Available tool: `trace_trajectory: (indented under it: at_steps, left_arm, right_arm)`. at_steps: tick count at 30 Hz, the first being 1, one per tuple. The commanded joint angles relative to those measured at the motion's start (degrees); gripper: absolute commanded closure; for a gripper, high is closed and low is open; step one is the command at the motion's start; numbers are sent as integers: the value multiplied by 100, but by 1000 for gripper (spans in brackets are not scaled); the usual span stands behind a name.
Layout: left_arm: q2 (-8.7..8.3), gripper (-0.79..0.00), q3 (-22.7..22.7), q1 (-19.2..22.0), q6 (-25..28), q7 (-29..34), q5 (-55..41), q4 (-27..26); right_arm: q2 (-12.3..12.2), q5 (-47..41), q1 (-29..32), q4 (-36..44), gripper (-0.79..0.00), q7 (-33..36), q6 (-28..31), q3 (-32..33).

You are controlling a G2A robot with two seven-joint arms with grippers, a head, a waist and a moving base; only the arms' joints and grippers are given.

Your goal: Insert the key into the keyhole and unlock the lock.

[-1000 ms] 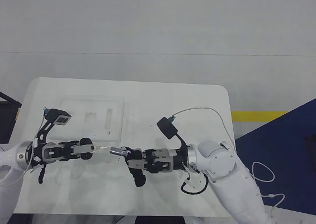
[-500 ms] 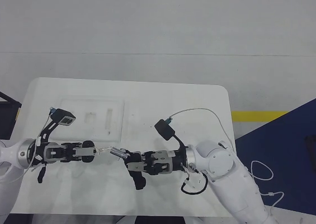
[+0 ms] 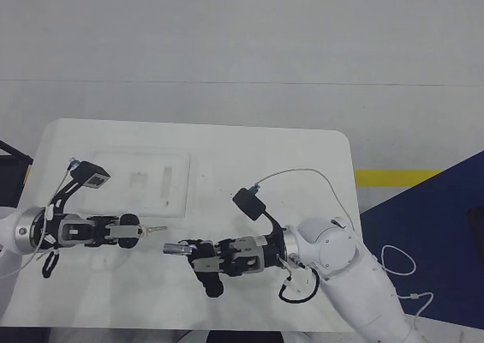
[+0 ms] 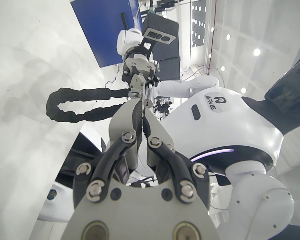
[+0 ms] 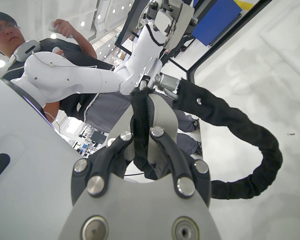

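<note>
Nearest the robot's edge of the white rectangular bench, a loop of black fabric-sleeved cable curves out from the right gripper. Whether the loop touches the bench top cannot be told. The cable belongs to a silver metal cylinder lock, which the right gripper holds above the bench. In the right wrist view the fingers of the right gripper are pressed together on the black sleeve just beside the cylinder, and the rest of the loop sweeps away to one side.

Slightly farther from the robot, the left gripper points toward the lock. Its fingers are pinched shut on a small flat silver metal key, whose blade sticks out past the fingertips. In the top view the key's tip is near the free end of the cylinder but apart from it, a little farther from the robot, so the key is not in the lock. From the left wrist camera, looking past the left gripper, the round end face of the lock is turned this way. It shows a small dark keyhole, with the cable loop trailing off beside it.

Farther back on the bench lies a clear shallow plastic tray, well apart from both grippers. Beyond the bench is grey floor with a yellow stripe and a blue box-shaped cabinet.
</note>
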State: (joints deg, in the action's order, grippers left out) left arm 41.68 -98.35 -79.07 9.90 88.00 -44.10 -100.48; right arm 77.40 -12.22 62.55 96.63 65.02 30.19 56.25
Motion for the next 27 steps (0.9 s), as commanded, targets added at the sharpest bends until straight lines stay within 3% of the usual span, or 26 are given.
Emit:
trace_trajectory:
  at_steps: [1,2,10,15,27]
  left_arm:
    - [-208,0,189,69,-27,0,-456,102]
    - [-271,0,267,100,-54,0,-628,131]
    - [-271,0,267,100,-54,0,-628,131]
    - [-246,0,340,-7,0,-109,-591,-123]
    - [-345,0,-49,-121,-138,0,-702,-91]
  right_arm:
    - [-6,-310,-30,-65,0,127,-10,-41]
    - [-7,-414,-46,-80,0,176,-8,-54]
    - [-7,-414,-46,-80,0,176,-8,-54]
    - [-42,114,93,134,0,-578,-60,147]
    - [-112,15,148,239,0,-559,8,95]
